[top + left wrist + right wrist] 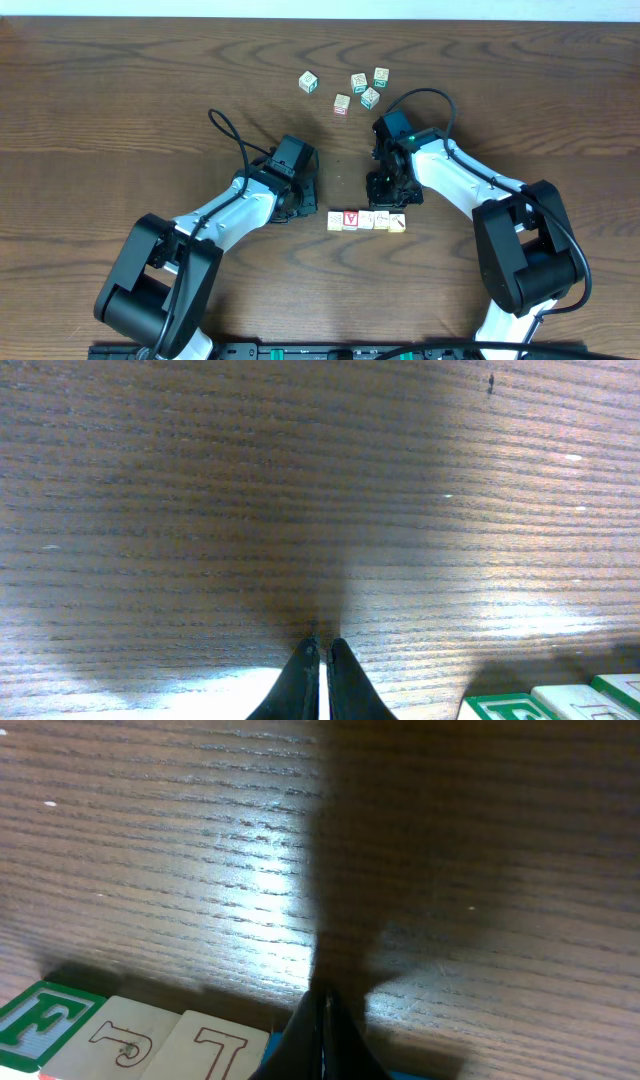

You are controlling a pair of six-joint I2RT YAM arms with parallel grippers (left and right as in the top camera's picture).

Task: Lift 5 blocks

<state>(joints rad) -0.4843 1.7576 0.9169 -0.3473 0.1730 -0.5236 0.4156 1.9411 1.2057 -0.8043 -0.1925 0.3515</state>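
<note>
Five small blocks (pixel 366 220) lie in a tight row on the table, the second from the left showing a red face (pixel 351 219). My left gripper (pixel 305 203) rests shut and empty just left of the row; its wrist view has the gripper (pixel 321 645) on bare wood and the row's end block (pixel 505 708) at the lower right. My right gripper (pixel 386 197) is shut and empty just behind the row's right half. In its wrist view the gripper (pixel 322 995) points down beside the blocks (pixel 215 1050), one face printed with a J.
Several other cubes lie scattered at the back of the table: one (pixel 308 82) to the left, teal-printed ones (pixel 370 97) in a cluster, and a pinkish one (pixel 342 104). Black cables loop off both arms.
</note>
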